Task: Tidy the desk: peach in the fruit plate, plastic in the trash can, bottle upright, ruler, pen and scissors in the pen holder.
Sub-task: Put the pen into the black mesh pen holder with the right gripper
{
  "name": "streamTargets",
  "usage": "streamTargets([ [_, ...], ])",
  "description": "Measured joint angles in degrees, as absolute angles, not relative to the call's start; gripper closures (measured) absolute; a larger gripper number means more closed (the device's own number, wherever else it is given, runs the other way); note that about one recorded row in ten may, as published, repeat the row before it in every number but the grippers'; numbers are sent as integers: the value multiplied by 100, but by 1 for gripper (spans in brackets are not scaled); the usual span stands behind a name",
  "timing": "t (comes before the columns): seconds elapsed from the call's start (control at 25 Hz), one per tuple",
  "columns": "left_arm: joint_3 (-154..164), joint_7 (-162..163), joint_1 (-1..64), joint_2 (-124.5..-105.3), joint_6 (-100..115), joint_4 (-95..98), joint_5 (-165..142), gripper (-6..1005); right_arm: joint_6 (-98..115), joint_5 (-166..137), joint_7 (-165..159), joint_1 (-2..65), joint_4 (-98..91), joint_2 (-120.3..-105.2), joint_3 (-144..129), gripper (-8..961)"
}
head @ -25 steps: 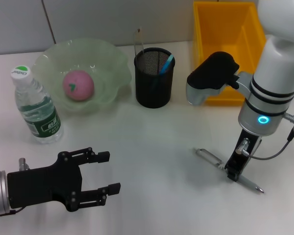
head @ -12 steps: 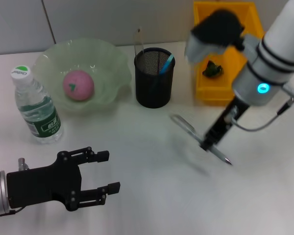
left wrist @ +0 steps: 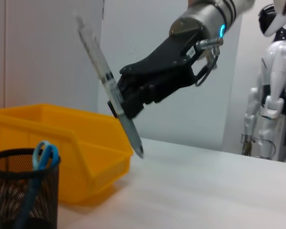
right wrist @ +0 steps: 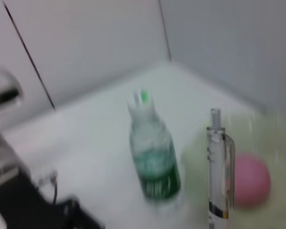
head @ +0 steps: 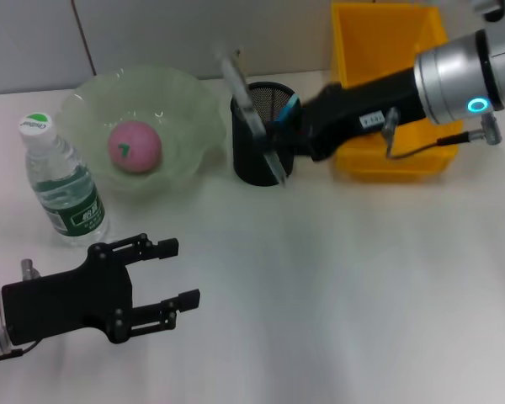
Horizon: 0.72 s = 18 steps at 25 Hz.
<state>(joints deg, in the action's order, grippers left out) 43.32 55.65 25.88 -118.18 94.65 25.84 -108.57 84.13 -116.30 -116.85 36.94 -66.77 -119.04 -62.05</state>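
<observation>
My right gripper [head: 293,130] reaches in from the right, shut on a clear pen [head: 240,88]. The pen hangs slanted over the front of the black mesh pen holder [head: 248,160], tip down in the air. Blue scissors [head: 288,106] stand in the holder. The left wrist view shows the same grip [left wrist: 120,102] on the pen [left wrist: 102,69], above the holder [left wrist: 19,191]. The pink peach [head: 135,145] lies in the green plate [head: 93,93]. The bottle [head: 63,181] stands upright. My left gripper [head: 168,273] is open and empty at the front left.
The yellow bin [head: 387,50] stands at the back right, behind my right arm, which hides part of its inside. The right wrist view shows the pen [right wrist: 219,167], the bottle [right wrist: 155,162] and the peach [right wrist: 250,179].
My right gripper lifted the pen off the table at the front right and swung it left and back to the pen holder. The left arm barely moved.
</observation>
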Motion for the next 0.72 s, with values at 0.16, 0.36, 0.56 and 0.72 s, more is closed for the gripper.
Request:
streamTargets([
  [0.16,4263,5551,2575,-11820,9466,2584,-10754,246,7961,-10827,-10648,3578,-6051,-11905,-5963,827],
  [0.36,4053,5527,2574,-11821,9464,2584,-10710,246,7656,-10073,-9720,3529,-5296,-11904,-5370,826],
  [0.56,3828,5507,2563,-11835,9454,2546,-10657,246,7394,-9363,-8866,3582,-4551,-11895,-4956,826],
  [0.72,3829,5505,2560,-11839,9434,2532,-10657,246,6957,-9015,-8471,3710,-4057,-11901,-4938,826],
])
